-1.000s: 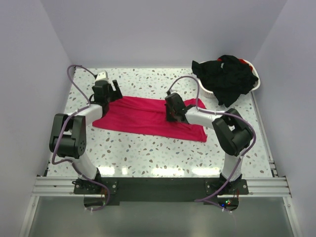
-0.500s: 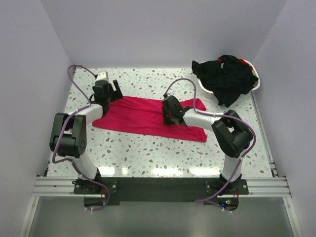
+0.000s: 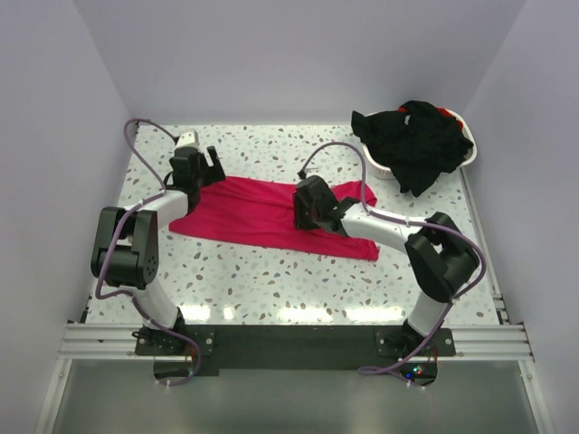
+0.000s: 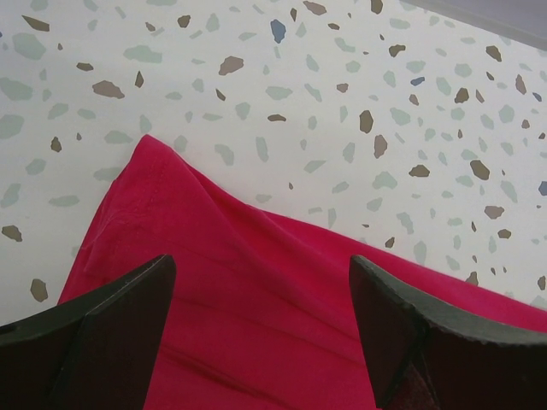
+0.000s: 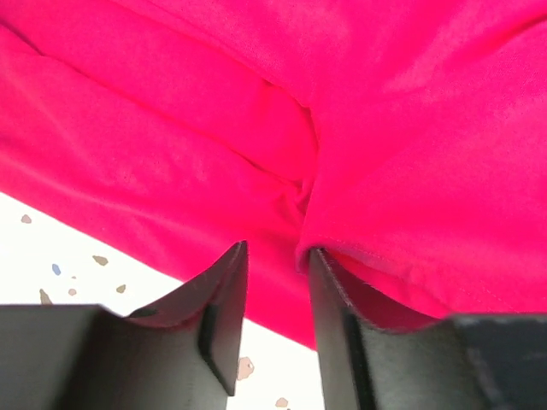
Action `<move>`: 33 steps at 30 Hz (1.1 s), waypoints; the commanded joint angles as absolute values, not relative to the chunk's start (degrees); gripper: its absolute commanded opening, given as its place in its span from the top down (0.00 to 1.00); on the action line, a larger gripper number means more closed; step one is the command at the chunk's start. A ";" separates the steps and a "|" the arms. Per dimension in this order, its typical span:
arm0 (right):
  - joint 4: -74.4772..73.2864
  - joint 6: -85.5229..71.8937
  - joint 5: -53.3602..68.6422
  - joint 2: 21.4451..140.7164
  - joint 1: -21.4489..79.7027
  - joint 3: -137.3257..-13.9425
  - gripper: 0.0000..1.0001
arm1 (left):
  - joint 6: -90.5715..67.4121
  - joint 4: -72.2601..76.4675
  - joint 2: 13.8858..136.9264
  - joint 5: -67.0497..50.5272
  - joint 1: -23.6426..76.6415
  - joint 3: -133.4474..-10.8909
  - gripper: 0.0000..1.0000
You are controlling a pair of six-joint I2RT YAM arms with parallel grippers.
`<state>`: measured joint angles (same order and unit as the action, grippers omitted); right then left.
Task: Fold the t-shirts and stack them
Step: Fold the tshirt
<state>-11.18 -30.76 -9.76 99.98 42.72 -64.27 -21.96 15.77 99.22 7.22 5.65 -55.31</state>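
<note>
The pinkish-red t-shirt (image 3: 249, 210) lies spread across the middle of the table, wrinkled at its right end. My left gripper (image 3: 203, 174) is open over the shirt's upper left corner; in the left wrist view (image 4: 261, 260) its jaws stand wide apart above the red shirt (image 4: 256, 299). My right gripper (image 3: 301, 213) is low on the shirt's middle. In the right wrist view (image 5: 278, 252) its jaws are narrowly apart, with a hem fold of the shirt (image 5: 402, 171) lying on the right fingertip (image 5: 329, 282). Black t-shirts (image 3: 418, 143) are piled at the back right.
The black shirts spill over a white plastic basket (image 3: 468, 152) in the back right corner. The speckled table (image 3: 271, 271) is walled at left, back and right. A metal rail (image 3: 289, 339) runs along the near edge by the arm bases.
My right gripper has slid a little to the left over the red shirt, and its elbow has swung right. The left gripper has not moved.
</note>
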 commanded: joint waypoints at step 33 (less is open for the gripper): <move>-10.55 -20.13 -18.20 108.01 16.79 -76.28 0.55 | -19.51 19.43 115.04 -3.34 12.74 -69.78 0.08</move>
<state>-13.63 -21.37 -18.48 106.50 18.26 -73.12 -20.12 17.12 113.38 -1.58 12.91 -67.02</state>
